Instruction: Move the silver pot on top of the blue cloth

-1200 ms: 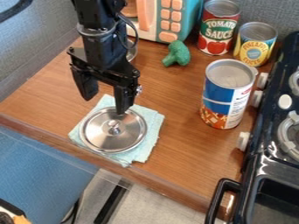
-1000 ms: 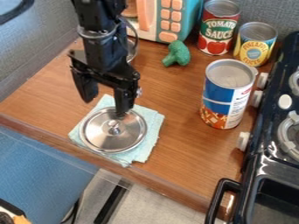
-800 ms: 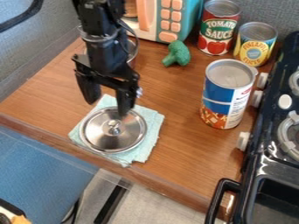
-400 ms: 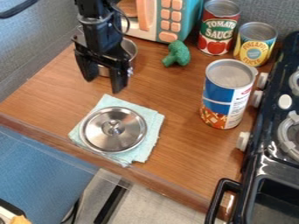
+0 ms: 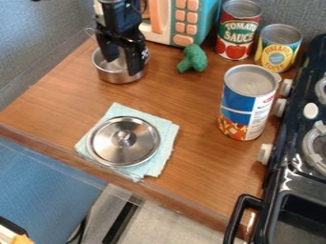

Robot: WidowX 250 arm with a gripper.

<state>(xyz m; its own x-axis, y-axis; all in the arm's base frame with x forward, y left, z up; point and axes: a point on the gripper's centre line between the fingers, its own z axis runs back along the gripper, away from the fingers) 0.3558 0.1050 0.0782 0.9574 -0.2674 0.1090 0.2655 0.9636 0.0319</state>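
Two fingers of the claw (image 5: 122,68) hung apart, open, over the pot (image 5: 116,77), though whether they touched it could not be told. The pot sat on the bench (image 5: 197,162), off the cloth (image 5: 167,139) and near the microwave (image 5: 197,21). A lid (image 5: 121,151) lay knob up on the cloth. The broccoli (image 5: 193,58) rested right of the pot, and three cans (image 5: 247,102) stood upright beyond it, near the stove (image 5: 286,183).
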